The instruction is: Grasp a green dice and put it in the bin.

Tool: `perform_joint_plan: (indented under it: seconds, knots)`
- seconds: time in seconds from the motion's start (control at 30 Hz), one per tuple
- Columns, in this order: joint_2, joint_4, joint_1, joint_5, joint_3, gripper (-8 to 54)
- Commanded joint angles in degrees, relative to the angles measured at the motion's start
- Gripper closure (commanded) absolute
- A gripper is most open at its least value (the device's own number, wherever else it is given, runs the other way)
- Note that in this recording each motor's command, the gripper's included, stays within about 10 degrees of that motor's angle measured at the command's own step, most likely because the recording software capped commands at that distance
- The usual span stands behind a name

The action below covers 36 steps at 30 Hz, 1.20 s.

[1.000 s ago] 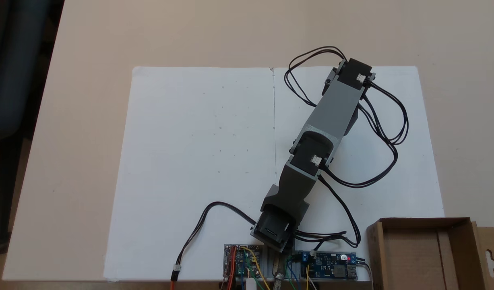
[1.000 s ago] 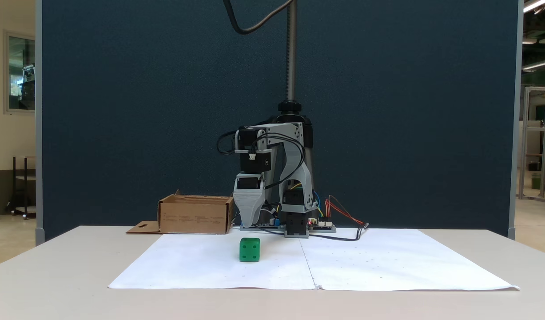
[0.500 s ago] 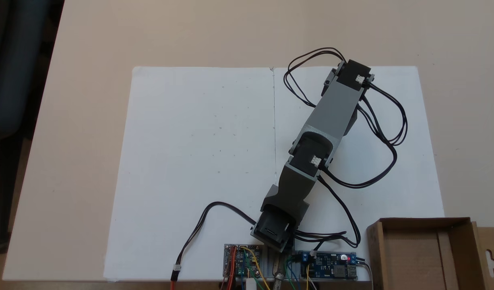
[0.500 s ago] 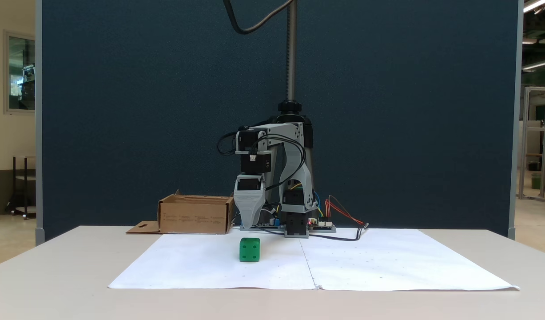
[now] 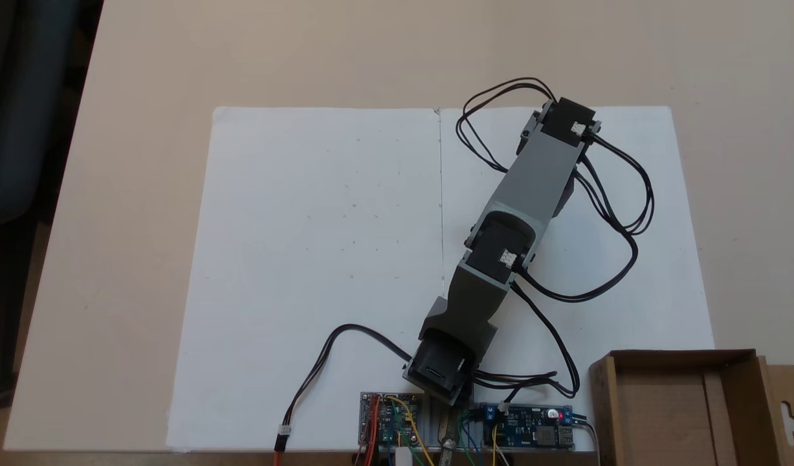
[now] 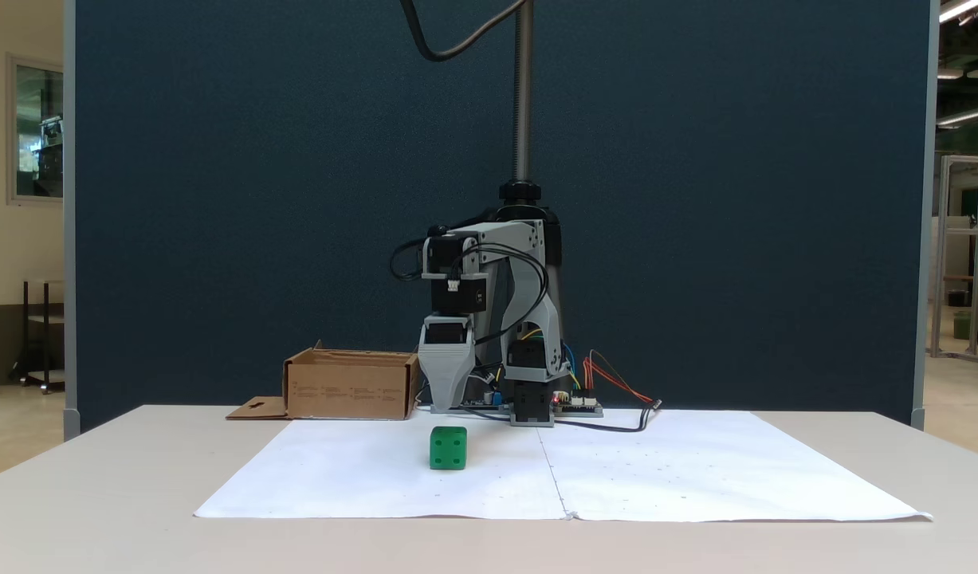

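The green dice (image 6: pixel 448 447) sits on the white paper, left of the centre crease in the front fixed view. My gripper (image 6: pixel 447 404) points straight down just above and behind the dice, without touching it. A single grey tapered finger faces this camera, so the jaw gap is hidden. In the top-down fixed view the outstretched arm (image 5: pixel 532 181) covers both the dice and the gripper. The bin (image 6: pixel 349 387) is a brown cardboard box, empty, at the lower right of the top-down view (image 5: pixel 749 395).
White paper sheets (image 5: pixel 319 259) cover the table's middle. Circuit boards (image 5: pixel 532 430) and loose black cables (image 5: pixel 604 259) lie around the arm's base, next to the bin. A dark blue screen (image 6: pixel 217 199) stands behind the table.
The wrist and gripper have sunk slightly toward the dice. The dice and the bin have not moved.
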Motion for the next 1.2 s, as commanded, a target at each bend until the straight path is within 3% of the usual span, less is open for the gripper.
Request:
perform_joint_plan:
  seconds: [0.0,1.17]
  knots:
    - [2.2,-3.08,1.05,-5.19,0.88,-3.1]
    - [-4.57,-10.46,1.05,-5.36,4.83,-1.8]
